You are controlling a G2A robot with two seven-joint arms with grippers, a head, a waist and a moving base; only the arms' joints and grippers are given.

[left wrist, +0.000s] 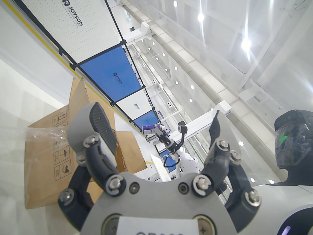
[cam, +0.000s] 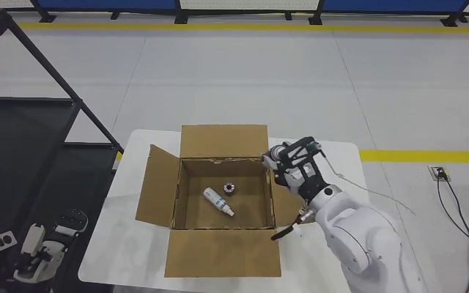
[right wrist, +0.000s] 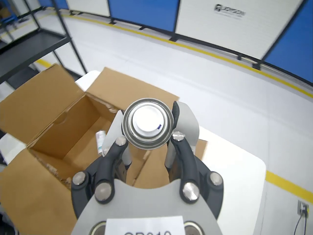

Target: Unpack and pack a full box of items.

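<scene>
An open cardboard box [cam: 223,160] stands on the white table [cam: 146,150]. Inside it lie a white bottle [cam: 220,203] and a small round item [cam: 229,188]. My right gripper [cam: 282,160] hovers over the box's right wall, shut on a metal can [cam: 273,155]. The right wrist view looks down on the can's [right wrist: 146,123] end between the fingers of that gripper [right wrist: 148,118], with the box [right wrist: 49,128] and bottle [right wrist: 100,140] below. My left gripper [left wrist: 156,113] is open with nothing in it, off the table's left edge and pointing upward.
A black metal shelf rack [cam: 44,146] stands left of the table. Box flaps spread open on all four sides. Bare table [right wrist: 232,152] lies right of the box. A cable and floor socket [cam: 440,173] sit far right.
</scene>
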